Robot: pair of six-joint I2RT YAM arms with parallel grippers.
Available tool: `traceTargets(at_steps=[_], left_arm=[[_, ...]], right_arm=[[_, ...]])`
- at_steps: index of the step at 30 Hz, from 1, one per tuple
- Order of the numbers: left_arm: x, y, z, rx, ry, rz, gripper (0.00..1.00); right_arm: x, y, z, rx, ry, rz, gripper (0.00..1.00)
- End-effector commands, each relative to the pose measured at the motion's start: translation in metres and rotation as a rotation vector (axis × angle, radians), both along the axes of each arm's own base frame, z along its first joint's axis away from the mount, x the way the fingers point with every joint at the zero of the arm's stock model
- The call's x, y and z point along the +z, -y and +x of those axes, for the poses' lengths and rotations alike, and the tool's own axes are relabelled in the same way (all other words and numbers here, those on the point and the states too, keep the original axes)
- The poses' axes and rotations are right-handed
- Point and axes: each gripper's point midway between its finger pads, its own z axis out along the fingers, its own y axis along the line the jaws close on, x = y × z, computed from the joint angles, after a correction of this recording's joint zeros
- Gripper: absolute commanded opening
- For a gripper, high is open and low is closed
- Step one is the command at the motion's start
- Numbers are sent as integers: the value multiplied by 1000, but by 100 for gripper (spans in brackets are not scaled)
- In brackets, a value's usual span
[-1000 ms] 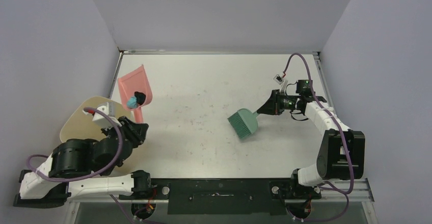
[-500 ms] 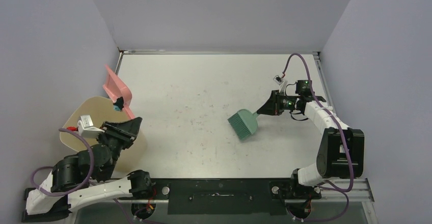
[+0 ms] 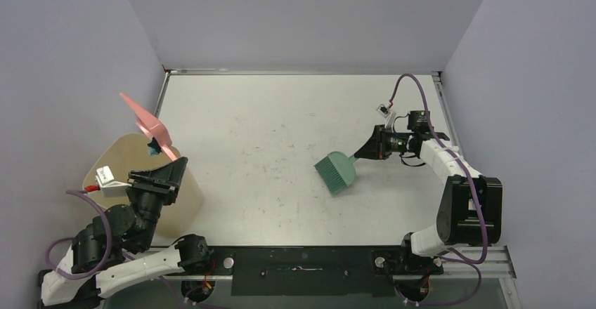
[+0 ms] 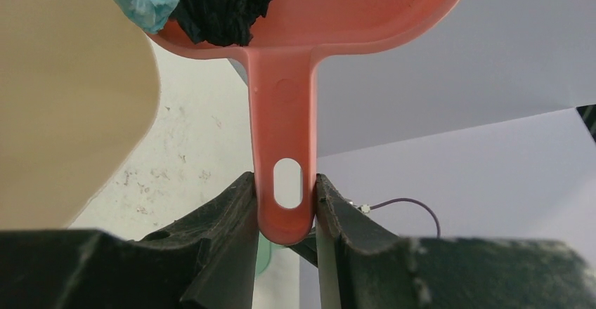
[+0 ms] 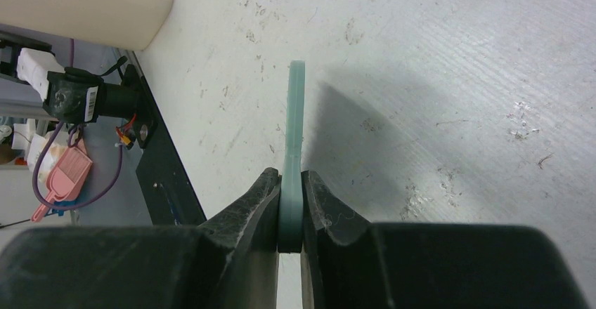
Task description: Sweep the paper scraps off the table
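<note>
From above, we see the left gripper (image 3: 173,163) clamped on the pink dustpan (image 3: 146,121), which is raised and tilted above the beige bin (image 3: 119,156). The right gripper (image 3: 367,152) clasps the teal brush (image 3: 336,171), right of the middle of the surface (image 3: 267,112). Our left wrist view shows the paper scraps (image 4: 190,0), teal and black, lying in the pan. Our right wrist view shows the jaws pinching the brush handle.

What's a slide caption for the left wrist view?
Left claw grips the pink dustpan by its handle, teal and black paper scraps inside.
</note>
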Motion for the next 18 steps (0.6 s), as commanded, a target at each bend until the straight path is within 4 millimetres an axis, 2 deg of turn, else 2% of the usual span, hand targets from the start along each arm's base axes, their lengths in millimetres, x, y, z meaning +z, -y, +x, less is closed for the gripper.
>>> traceTargets(at_steps=[1,5,7,11,18], left_arm=[[6,-6,-3,8,11,-193,0],[10,0,-4,-27,72,-327,0],[11,-5,-6,-28,83,-372,0],[9,-14,-8,-7,58,-398,0],[6,-18,-9,-1,70,-441,0]], right_arm=[[12,-5,6,41,64,30,5],[13,-5,6,42,65,30,5],[13,-5,7,42,65,30,5],[13,-5,6,43,65,29,5],[13,-5,6,43,64,31,5]])
